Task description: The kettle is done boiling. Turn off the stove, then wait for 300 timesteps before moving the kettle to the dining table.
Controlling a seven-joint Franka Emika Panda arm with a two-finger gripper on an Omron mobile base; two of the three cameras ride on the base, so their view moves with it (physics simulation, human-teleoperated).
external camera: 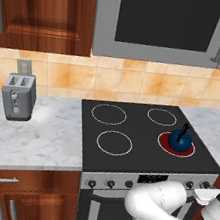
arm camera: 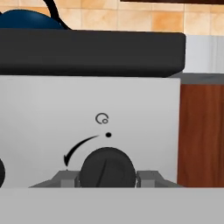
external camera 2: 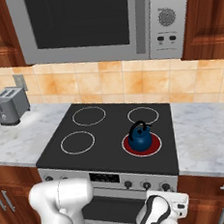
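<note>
**Pincer at the stove knob, burner under the kettle glowing red**

Warm wooden cabinets, an orange tiled backsplash and pale marble set the kitchen. A grey microwave [external camera 2: 83,22] hangs at the top of both base frames, and a silver toaster [external camera: 18,96] stands on the counter [external camera: 32,134] at the left.

The stove [external camera 2: 106,134] sits mid-frame, black glass with four white rings. The kettle [external camera 2: 139,136] stands upright on the front burner toward the right, and the ring beneath it shows solid red, so by my reading the heat is on.

In the hand view the pincer [arm camera: 107,178] is low against the stainless front, its grey fingers [arm camera: 65,178] standing on either side of a black knob [arm camera: 107,171]. They sit close to the knob's flanks; whether they press it I cannot tell. A curved arrow and a small burner mark are printed above the knob.

The knob looks rigid and smooth, so a hold square across its sides should turn it without slipping. The kettle looks small, hard and glossy, likely light. Its round body would slide between narrow fingers; the thin arched handle [external camera 2: 140,125] on top is the sensible place to take it, from above. The dining table is for later.
</note>
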